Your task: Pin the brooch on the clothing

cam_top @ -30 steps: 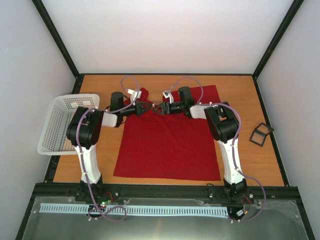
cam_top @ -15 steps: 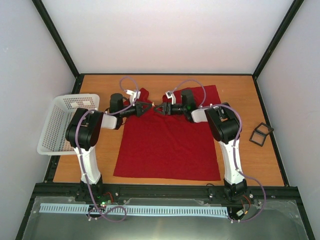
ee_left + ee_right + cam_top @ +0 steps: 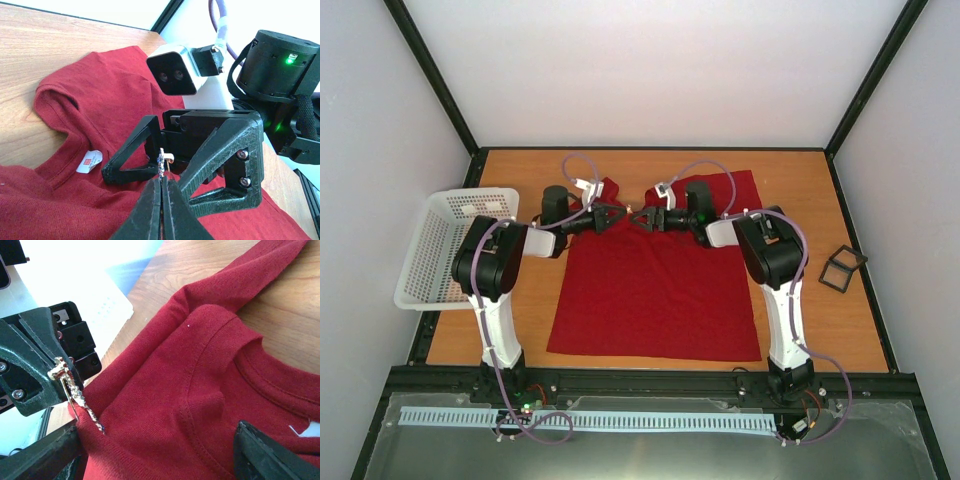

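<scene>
The brooch (image 3: 74, 390) is a slim, knobbly piece of gold-coloured metal with a thin wire pin alongside it; it stands nearly upright above the collar end of the T-shirt (image 3: 655, 290), near the middle of the table's far edge; its lower end meets a small raised fold of the red cloth, though whether the pin passes through the weave cannot be told. The left gripper (image 3: 161, 175) holds it; its two black, tapering fingers (image 3: 150, 210) are pressed together with no gap, and the brooch is pinched at their very tips.

The shirt is a plain red knit, soft and finely ribbed, with a stitched round neck and a small white label (image 3: 90, 161) inside the collar; it lies flat, collar toward the far edge and straight hem toward the near edge, with one short sleeve reaching toward the far right corner.

The right gripper (image 3: 155, 432) faces the left one tip to tip over the collar; its fingers (image 3: 270, 457), matte black triangular frames with visible screws, stand wide apart, one on each side of the brooch; they grip nothing, though the finger nearer the brooch lies against the raised fold.

The table (image 3: 790, 190) is smooth orange-brown wood with a visible grain; a white plastic mesh basket (image 3: 430, 250) overhangs its left edge; a small dark square frame (image 3: 843, 269) lies by its right edge.
</scene>
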{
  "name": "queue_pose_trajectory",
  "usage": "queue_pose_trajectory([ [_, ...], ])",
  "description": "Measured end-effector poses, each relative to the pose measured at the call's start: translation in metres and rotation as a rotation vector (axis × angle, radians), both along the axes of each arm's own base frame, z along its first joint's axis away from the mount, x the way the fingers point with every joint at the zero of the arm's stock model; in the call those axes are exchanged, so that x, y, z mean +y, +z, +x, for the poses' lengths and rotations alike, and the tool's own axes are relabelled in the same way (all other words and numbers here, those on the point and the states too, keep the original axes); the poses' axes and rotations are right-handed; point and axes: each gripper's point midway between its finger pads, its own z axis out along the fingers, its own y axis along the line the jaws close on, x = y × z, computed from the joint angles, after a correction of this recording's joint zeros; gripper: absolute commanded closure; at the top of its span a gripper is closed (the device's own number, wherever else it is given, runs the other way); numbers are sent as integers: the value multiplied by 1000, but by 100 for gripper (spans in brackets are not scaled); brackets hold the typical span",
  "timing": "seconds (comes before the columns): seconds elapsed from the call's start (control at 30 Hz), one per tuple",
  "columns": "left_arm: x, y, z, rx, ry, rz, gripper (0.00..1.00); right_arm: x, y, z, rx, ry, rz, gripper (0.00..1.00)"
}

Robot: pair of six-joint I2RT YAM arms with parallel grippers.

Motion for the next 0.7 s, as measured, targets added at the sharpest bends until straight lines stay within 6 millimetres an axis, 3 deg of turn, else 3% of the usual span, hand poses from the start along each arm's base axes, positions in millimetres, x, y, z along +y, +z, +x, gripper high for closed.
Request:
queue_pose_trajectory([
  [0.7,-6,12,-7,-12,-60,-18,99,-17,15,-5,-46,-53,-32,12],
])
